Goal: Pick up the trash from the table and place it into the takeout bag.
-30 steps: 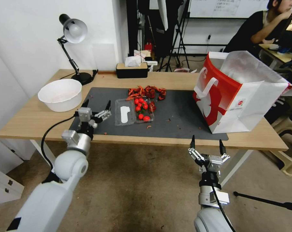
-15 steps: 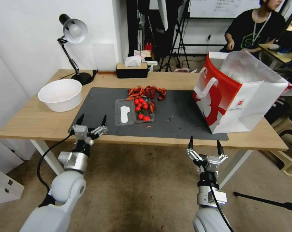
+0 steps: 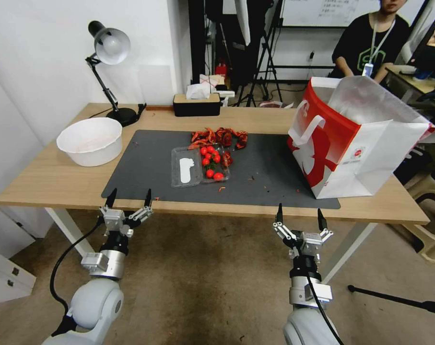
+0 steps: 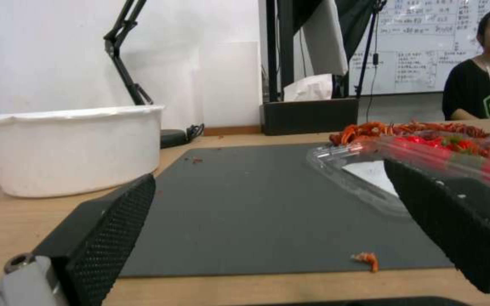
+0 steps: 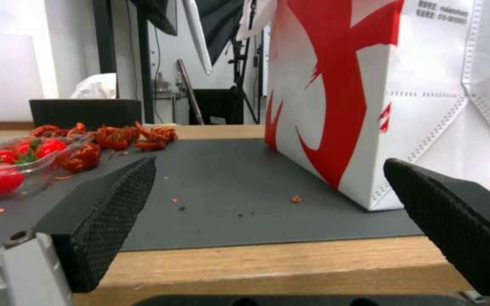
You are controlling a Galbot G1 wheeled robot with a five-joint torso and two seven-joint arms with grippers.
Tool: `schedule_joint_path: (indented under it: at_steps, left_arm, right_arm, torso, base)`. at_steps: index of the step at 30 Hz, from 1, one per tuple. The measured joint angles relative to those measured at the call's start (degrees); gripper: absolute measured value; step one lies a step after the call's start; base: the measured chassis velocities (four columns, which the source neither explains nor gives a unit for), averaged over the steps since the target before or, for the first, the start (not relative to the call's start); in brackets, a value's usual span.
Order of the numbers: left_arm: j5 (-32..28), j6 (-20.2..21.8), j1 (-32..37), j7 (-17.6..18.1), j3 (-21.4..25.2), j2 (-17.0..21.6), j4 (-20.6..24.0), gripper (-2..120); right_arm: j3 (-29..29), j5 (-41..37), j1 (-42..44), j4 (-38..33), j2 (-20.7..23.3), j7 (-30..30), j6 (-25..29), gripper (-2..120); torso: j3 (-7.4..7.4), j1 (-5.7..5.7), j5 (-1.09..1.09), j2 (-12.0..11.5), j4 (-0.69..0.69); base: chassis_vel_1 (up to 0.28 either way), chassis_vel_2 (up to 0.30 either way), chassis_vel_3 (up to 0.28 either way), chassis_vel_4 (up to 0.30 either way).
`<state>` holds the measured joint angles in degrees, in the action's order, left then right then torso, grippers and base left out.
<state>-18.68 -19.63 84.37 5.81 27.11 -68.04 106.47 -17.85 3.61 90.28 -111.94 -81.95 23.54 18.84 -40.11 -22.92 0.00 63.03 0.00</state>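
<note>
Clear plastic clamshell tray [image 3: 199,166] lies opened flat near the middle of the dark grey mat [image 3: 145,170], its right half holding red cherry tomatoes [image 3: 211,160], its left half showing a white patch. Its long axis runs left to right across the mat, the two halves side by side. Just beyond it, on the far side, sits a heap of red crayfish shells [image 3: 218,136], with small red crumbs [image 4: 368,259] scattered on the mat nearer the robot. On the right stands the tall white paper takeout bag with a red front [image 3: 354,139], upright and open at the top, its base partly on the mat. The mat covers the middle of the long light-wood table [image 3: 54,179]; a big white plastic bowl [image 3: 89,140] sits at the left, and a black desk lamp [image 3: 108,67] and a black tissue box [image 3: 196,103] stand along the far edge. Both grippers hang just off the near table edge with fingers spread and empty: the left gripper [image 3: 129,198] before the mat's left corner, the right gripper [image 3: 299,216] before the bag
</note>
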Motion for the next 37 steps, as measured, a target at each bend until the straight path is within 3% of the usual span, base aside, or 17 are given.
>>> schedule_joint_path:
  at_steps: [37]
  left_arm:
    - [0.49, -0.90, 0.99, -0.13, 0.79, 0.10, 0.05, 100]
  right_arm:
    - [-0.05, -0.07, -0.18, 0.42, -0.04, -0.89, 0.01, 100]
  torso:
    - [0.00, 0.00, 0.00, 0.00, 0.00]
  base:
    - [0.000, 0.000, 0.000, 0.000]
